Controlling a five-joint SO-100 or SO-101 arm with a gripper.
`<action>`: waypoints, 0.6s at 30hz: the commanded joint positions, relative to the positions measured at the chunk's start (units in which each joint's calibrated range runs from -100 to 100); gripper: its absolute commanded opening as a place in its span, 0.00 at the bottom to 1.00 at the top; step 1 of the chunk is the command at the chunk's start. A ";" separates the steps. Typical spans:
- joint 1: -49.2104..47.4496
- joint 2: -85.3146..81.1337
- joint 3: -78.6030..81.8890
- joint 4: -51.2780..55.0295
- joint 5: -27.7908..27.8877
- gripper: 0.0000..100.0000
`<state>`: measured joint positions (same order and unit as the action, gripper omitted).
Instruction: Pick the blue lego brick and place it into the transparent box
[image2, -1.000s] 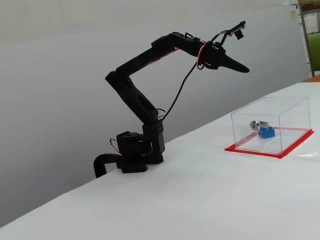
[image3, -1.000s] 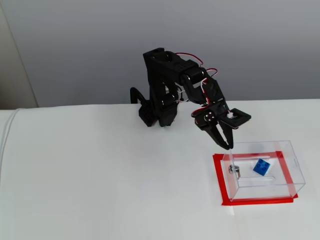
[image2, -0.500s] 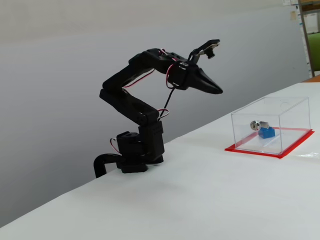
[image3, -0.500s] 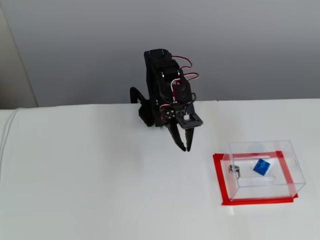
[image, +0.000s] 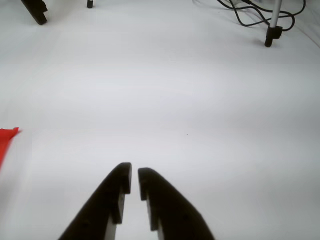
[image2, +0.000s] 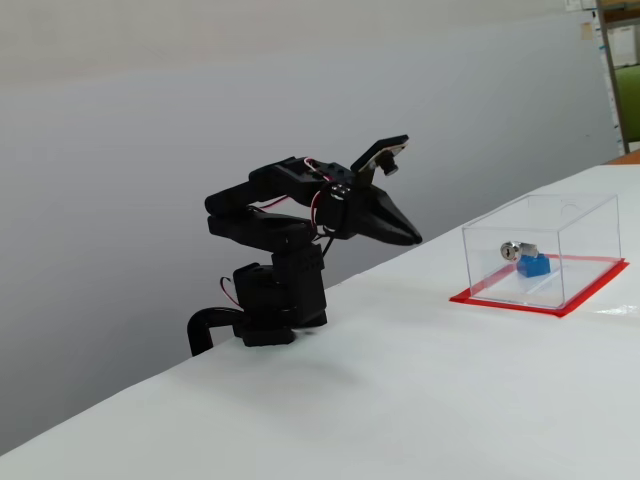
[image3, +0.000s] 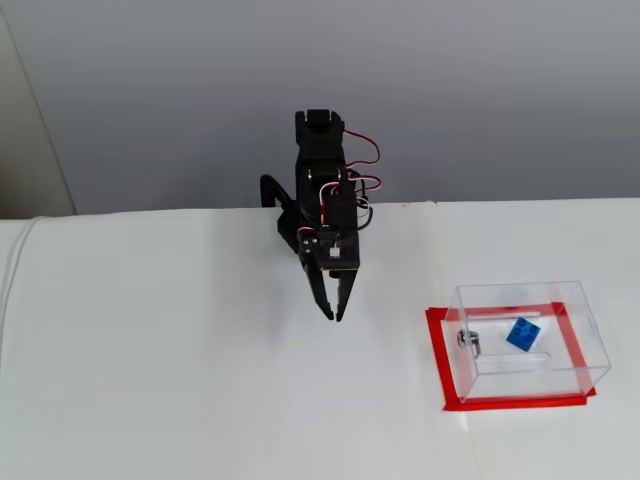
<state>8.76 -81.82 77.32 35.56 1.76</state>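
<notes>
The brick (image3: 522, 333) lies inside the box (image3: 590, 345), beside a small metal part (image2: 511, 249), so the placing looks done. The gripper (image: 134, 176) hangs empty over bare tabletop (image3: 160, 350), jaws nearly closed, well apart from the box. Probably only folding the arm to rest remains.

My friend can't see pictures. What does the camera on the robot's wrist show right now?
Two black fingers of the end effector poke up from the bottom edge, almost touching and holding nothing, over a bare white table. A small corner of the red base sheet peeks in at the left edge, and black stand feet and cables lie along the top.
</notes>
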 joint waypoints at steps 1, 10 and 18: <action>2.22 -5.11 5.23 -1.18 0.02 0.01; 2.00 -18.18 21.96 -1.10 0.28 0.01; 2.29 -18.18 21.96 1.60 -0.09 0.01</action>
<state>10.36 -98.82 98.41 35.22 1.91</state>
